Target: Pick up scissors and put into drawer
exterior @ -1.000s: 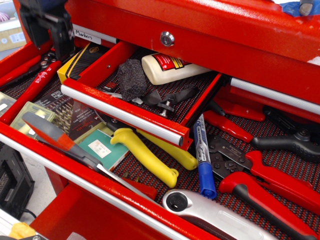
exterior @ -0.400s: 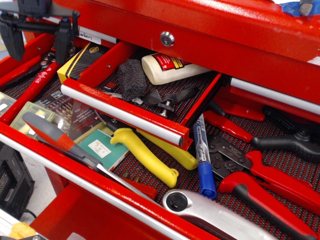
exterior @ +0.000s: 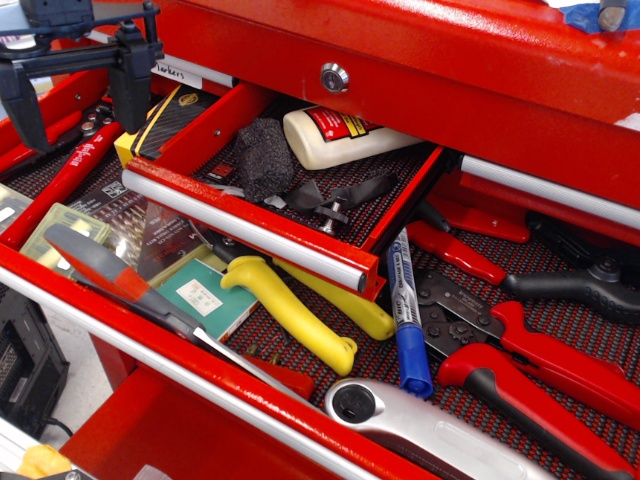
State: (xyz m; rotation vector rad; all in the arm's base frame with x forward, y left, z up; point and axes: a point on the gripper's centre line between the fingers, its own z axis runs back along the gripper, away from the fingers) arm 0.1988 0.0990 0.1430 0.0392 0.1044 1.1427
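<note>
Gripper [exterior: 78, 95] is hanging at the top left, jaws apart and gripping nothing — scissors [exterior: 150, 295] are lying on the wide drawer's front edge, below the small drawer [exterior: 290, 190], which is sitting pulled out.

Red metal tool chest [exterior: 420, 40], pale floor [exterior: 75, 385] lower left, bright even light

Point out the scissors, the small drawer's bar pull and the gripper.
scissors [exterior: 110, 272]: main camera view, on the grey and orange-red handle.
bar pull [exterior: 245, 231]: main camera view, midway along the silver bar.
gripper [exterior: 78, 95]: main camera view, midway between the two black fingertips, which stand apart.
</note>
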